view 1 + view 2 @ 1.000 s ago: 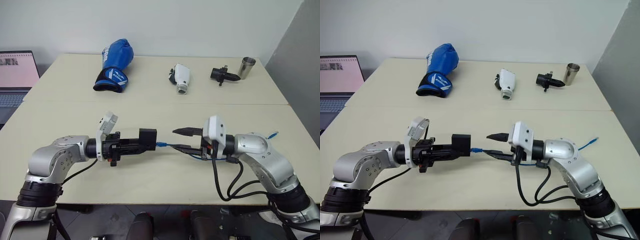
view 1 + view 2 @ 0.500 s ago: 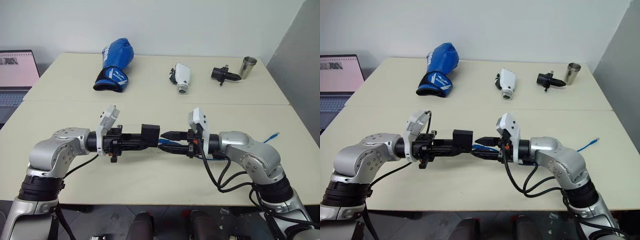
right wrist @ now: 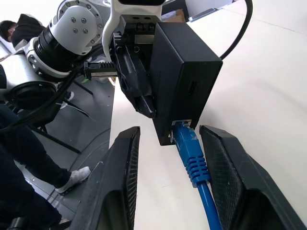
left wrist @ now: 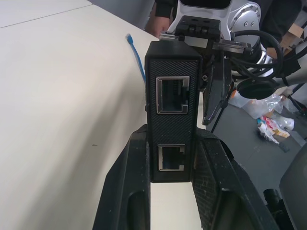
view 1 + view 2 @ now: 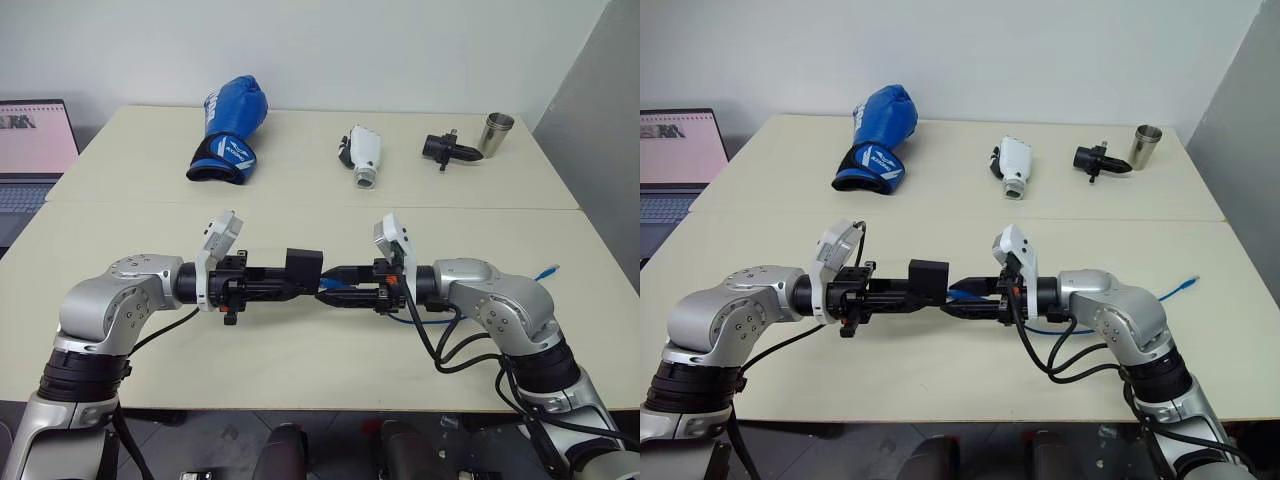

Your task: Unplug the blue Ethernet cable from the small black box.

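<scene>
My left gripper [image 5: 292, 280] is shut on the small black box [image 5: 303, 267] and holds it level above the table; the left wrist view has the box [image 4: 172, 120] upright between both fingers [image 4: 129, 182], two ports facing the camera. The blue Ethernet cable [image 3: 192, 153] is plugged into a port on the box's [image 3: 184, 81] end facing my right gripper. My right gripper [image 3: 171, 133] is open, one finger on each side of the plug, with gaps on both sides. The cable loops under my right wrist [image 5: 405, 318] and its free end [image 5: 545, 270] lies on the table [image 5: 300, 350] at the right.
Along the far side of the table lie a blue boxing glove [image 5: 228, 130], a white device [image 5: 362, 155], a black cylindrical gadget [image 5: 447, 150] and a metal cup [image 5: 492, 133]. A laptop [image 5: 30, 150] sits at the far left. A person [image 3: 14, 28] is beside the table.
My right gripper has moved left to the box and rolled, so its fingers now flank the plug. The left gripper and box have stayed where they were.
</scene>
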You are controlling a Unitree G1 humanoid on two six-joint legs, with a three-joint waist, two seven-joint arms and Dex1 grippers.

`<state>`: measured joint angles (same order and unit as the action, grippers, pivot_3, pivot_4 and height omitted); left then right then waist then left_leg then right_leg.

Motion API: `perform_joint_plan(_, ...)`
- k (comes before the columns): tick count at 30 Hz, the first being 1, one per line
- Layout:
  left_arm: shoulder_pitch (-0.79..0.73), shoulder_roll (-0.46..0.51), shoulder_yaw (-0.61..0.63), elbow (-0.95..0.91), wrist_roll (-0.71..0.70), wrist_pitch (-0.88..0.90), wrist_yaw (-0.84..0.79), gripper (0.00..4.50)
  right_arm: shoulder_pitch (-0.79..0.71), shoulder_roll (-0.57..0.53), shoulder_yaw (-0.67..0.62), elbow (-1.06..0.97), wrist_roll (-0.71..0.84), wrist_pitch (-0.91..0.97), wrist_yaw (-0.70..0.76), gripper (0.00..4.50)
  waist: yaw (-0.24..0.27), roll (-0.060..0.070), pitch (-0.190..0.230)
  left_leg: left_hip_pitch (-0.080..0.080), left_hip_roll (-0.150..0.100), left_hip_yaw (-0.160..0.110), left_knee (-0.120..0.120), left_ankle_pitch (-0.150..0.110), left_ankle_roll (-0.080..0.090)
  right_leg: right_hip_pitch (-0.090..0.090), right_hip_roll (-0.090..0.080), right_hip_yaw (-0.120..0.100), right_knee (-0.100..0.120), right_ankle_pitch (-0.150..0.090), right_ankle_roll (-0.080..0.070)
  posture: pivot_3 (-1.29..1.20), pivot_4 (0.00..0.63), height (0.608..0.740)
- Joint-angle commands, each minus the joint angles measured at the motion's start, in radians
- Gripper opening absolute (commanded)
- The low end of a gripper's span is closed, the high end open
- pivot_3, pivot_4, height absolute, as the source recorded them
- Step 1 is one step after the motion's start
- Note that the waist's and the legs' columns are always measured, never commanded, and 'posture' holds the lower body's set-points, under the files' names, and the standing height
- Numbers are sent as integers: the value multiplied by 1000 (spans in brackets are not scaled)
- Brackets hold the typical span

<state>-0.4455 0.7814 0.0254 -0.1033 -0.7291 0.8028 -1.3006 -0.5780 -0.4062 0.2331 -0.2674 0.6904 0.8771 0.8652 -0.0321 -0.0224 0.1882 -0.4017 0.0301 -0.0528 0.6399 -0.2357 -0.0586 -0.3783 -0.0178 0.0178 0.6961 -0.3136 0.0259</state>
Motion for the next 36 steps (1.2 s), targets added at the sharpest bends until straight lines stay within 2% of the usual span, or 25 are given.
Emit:
perform_joint_plan(1,-25,1,16,-30,-24,3,0,794,-23,5,-21,-30,40,12,27,2074,0,0,0,0,0,0,0,0,0,0,0,0,0,0,0,0,150,740)
perform_joint_plan(6,-31,-1,13,-29,-23,5,1,794,-30,6,-26,-22,40,20,34,2074,0,0,0,0,0,0,0,0,0,0,0,0,0,0,0,0,150,740)
perform_joint_plan(9,-30,1,13,-32,-23,4,-2,794,-34,10,-30,-19,45,29,33,1563,0,0,0,0,0,0,0,0,0,0,0,0,0,0,0,0,150,740)
perform_joint_plan(12,-29,5,8,-35,-19,0,-9,794,-38,13,-35,-16,54,43,38,707,0,0,0,0,0,0,0,0,0,0,0,0,0,0,0,0,150,740)
perform_joint_plan(14,-29,5,7,-36,-19,-2,-12,794,-40,13,-37,-14,61,53,44,362,0,0,0,0,0,0,0,0,0,0,0,0,0,0,0,0,150,740)
perform_joint_plan(26,-21,19,-4,-21,-7,-30,-72,794,-56,2,-55,-23,120,117,95,327,0,0,0,0,0,0,-1,0,0,-1,0,0,0,0,0,0,150,740)
perform_joint_plan(29,-28,24,-10,9,9,-48,-98,794,-62,-1,-59,-30,137,138,103,18,0,0,0,0,0,0,-1,0,0,-1,0,0,0,0,0,0,150,740)
perform_joint_plan(36,-49,20,-23,42,27,-70,-128,794,-65,6,-57,-40,139,150,104,27,0,0,0,-1,0,0,-1,0,0,-1,0,0,0,0,0,0,150,740)
